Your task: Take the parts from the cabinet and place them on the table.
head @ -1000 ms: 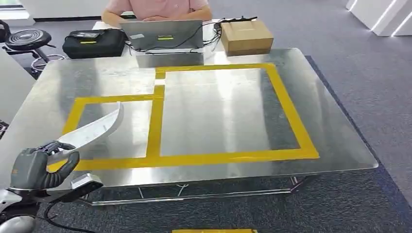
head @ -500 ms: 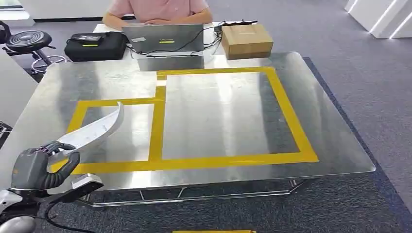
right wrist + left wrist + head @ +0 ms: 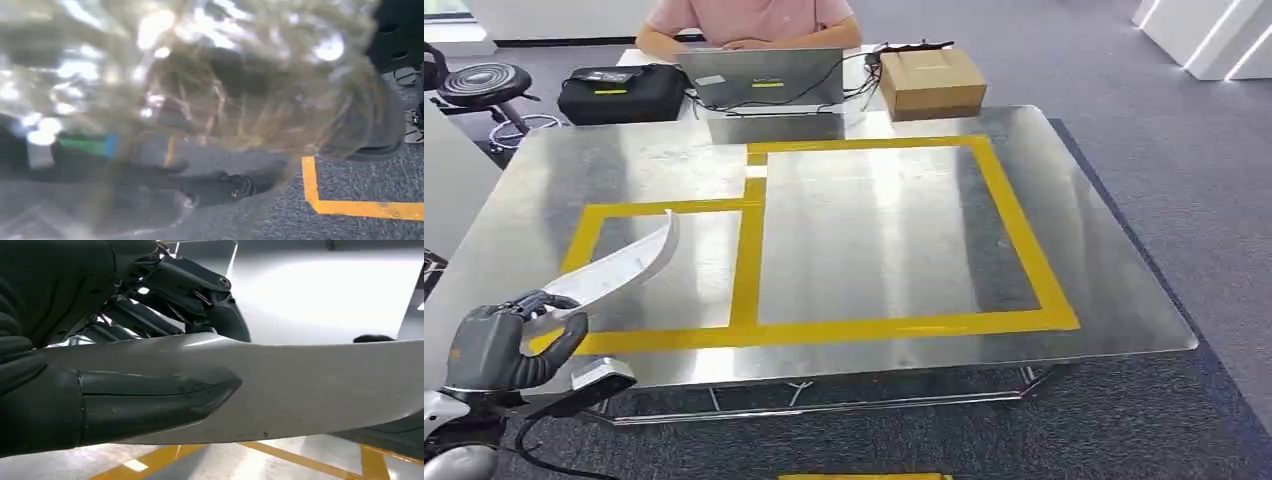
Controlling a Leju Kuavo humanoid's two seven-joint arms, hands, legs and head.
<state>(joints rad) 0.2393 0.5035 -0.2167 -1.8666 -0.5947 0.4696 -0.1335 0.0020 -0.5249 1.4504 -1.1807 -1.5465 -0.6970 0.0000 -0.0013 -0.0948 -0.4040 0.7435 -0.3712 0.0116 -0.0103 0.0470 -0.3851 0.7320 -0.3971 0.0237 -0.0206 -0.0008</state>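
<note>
One curved silver part (image 3: 624,265) is held above the near left corner of the metal table (image 3: 1114,290), over the smaller of two yellow tape rectangles (image 3: 744,270). The left hand (image 3: 499,345) grips its lower end: the thick thumb (image 3: 150,400) lies pressed along one face and the dark fingers (image 3: 200,295) curl over the other. The right hand (image 3: 220,187) is wrapped around a crinkled clear bag (image 3: 200,75), its fingers partly hidden; the contents cannot be told. Beyond the table, one person (image 3: 749,18) sits behind one laptop (image 3: 764,78), between one black case (image 3: 619,93) and one cardboard box (image 3: 931,82).
</note>
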